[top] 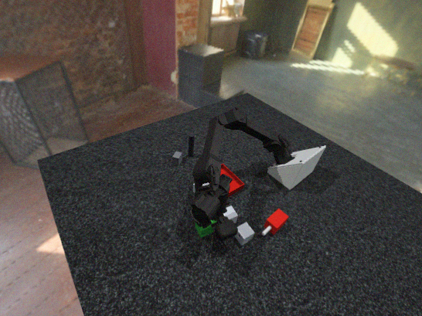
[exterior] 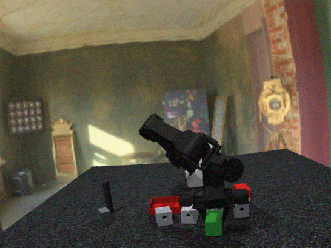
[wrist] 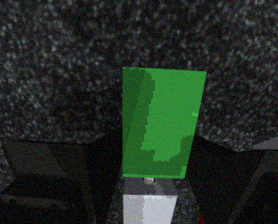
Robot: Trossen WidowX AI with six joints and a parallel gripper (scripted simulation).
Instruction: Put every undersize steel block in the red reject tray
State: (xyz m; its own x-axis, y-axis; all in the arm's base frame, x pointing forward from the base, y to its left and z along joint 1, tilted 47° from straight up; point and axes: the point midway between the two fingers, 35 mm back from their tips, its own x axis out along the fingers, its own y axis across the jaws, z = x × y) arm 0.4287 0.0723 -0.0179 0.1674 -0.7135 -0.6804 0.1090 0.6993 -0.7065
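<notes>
Gauging seems to be the step in hand, and the sorting looks barely begun. The claw (top: 210, 225) (exterior: 213, 214) (wrist: 150, 129) is clamped on the green GO gauge (top: 205, 230) (exterior: 213, 226) (wrist: 164, 115), low in the exterior frame, right of centre. In the wrist view a short bit of pale pin shows between its handle and the tested block (top: 230, 214) (wrist: 150, 211) — whether it is fully seated, I cannot tell. Three more blocks stand in the row: left block (exterior: 163, 217), middle block (exterior: 189, 216) and right block (top: 244, 234) (exterior: 241, 211). No block shows in the visible part of the red reject tray (top: 237, 186) (exterior: 165, 201); the arm hides the rest. Still left are any rejects, parking the gauge and withdrawing. The table (top: 135, 229) (exterior: 60, 216) is speckled charcoal; behind it, sunlight patches a green wall (top: 348, 1) (exterior: 91, 73) at upper right of the top frame.
</notes>
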